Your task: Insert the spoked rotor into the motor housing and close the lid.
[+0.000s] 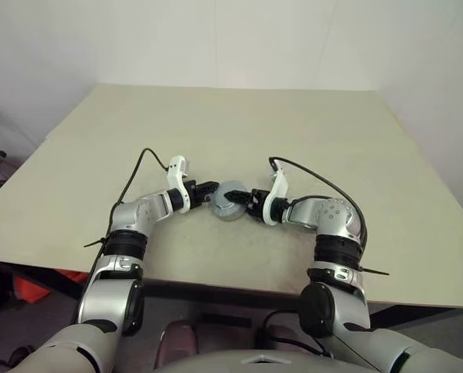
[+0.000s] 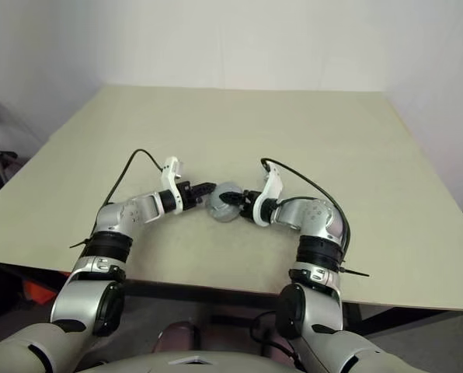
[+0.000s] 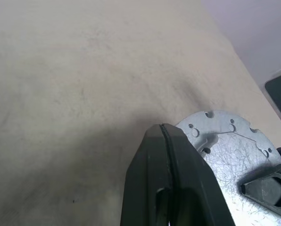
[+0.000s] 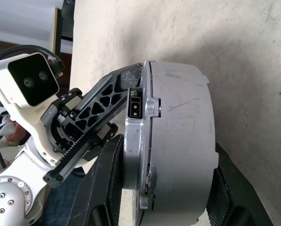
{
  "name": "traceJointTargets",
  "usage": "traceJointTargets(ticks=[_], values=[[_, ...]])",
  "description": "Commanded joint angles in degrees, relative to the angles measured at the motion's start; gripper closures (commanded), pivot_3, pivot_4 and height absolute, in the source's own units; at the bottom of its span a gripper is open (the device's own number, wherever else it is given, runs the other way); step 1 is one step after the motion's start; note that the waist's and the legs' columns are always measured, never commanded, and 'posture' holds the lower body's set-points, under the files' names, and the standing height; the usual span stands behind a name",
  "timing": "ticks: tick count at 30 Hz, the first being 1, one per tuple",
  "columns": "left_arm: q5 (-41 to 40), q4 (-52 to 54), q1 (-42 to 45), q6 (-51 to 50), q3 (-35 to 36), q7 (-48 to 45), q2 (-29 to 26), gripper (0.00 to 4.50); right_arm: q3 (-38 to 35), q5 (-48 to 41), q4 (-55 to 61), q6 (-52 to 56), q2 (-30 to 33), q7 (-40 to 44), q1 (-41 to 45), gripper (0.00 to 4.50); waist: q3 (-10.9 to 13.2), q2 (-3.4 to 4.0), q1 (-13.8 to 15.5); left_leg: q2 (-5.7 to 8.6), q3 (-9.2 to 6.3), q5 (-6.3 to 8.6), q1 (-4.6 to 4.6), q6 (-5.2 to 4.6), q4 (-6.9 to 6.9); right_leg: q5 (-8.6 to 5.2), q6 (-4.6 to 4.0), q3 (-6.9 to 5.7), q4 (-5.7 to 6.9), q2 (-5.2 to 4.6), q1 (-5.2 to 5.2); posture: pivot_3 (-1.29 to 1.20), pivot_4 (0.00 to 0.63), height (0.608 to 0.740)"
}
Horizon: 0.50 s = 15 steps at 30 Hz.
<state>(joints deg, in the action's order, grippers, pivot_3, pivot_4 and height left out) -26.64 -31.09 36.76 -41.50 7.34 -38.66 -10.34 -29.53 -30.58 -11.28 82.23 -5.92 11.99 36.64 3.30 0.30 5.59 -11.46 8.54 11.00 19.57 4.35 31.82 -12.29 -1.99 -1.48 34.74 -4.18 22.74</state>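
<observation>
Above the beige table (image 1: 239,132), both grippers meet at the assembled housing (image 1: 230,200): left gripper (image 1: 210,188) pinched shut against its lid (image 3: 235,155), right gripper (image 1: 251,202) straddling its sides, so pressing the lid home seems next.

Work surface: beige table (image 1: 231,124), bare top. White wall (image 1: 231,39) behind far edge. Orange object (image 1: 33,289) below near-left edge.

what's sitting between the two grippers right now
A round grey-silver motor assembly, held off the table. The right gripper straddles it; the shut left gripper presses its flat face. Seen in the eye and wrist views.
</observation>
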Motion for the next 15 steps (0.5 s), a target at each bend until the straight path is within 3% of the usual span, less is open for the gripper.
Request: traceJointTargets(ticks=[1, 4, 12, 15], values=[[-0.11, -1.00, 1.20, 1.40, 1.24, 0.62, 0.06, 4.50, 0.59, -0.38, -0.71, -0.72, 0.24, -1.42, 0.66, 2.33, 0.00, 0.00, -0.02, 0.01, 0.00, 0.00, 0.00, 0.00, 0.00, 0.01, -0.03, 0.00, 0.00, 0.00, 0.00, 0.00, 0.000, 0.740], [-0.76, -1.27, 1.40, 1.68, 2.54, 1.00, 0.01, 4.50, 0.38, -1.25, -0.39, -0.77, 0.49, -1.23, 1.16, 2.39, 0.00, 0.00, -0.03, 0.01, 0.00, 0.00, 0.02, 0.00, 0.00, 0.02, -0.03, 0.00, 0.00, 0.00, 0.02, 0.00, 0.000, 0.740], [-9.11, 1.86, 1.06, 0.21, 12.77, 4.05, 0.70, 4.50, -14.23, -8.81, -6.41, -5.11, -0.94, -8.11, 13.44, 2.39, 0.12, 0.02, 0.11, 0.13, -0.02, 0.00, 0.54, -0.02, 0.25, 0.12, -0.11, -0.09, 0.06, 0.00, 0.62, 0.00, 0.000, 0.740], [-12.76, 3.07, 0.24, -1.59, 16.20, 4.90, 0.83, 3.90, -16.44, -10.10, -9.57, -7.68, -0.63, -9.97, 17.24, 2.39, 0.13, 0.02, -0.04, 0.11, -0.02, 0.08, 0.68, -0.16, 0.29, 0.18, 0.00, -0.17, 0.04, 0.03, 0.73, 0.00, 0.000, 0.740]])
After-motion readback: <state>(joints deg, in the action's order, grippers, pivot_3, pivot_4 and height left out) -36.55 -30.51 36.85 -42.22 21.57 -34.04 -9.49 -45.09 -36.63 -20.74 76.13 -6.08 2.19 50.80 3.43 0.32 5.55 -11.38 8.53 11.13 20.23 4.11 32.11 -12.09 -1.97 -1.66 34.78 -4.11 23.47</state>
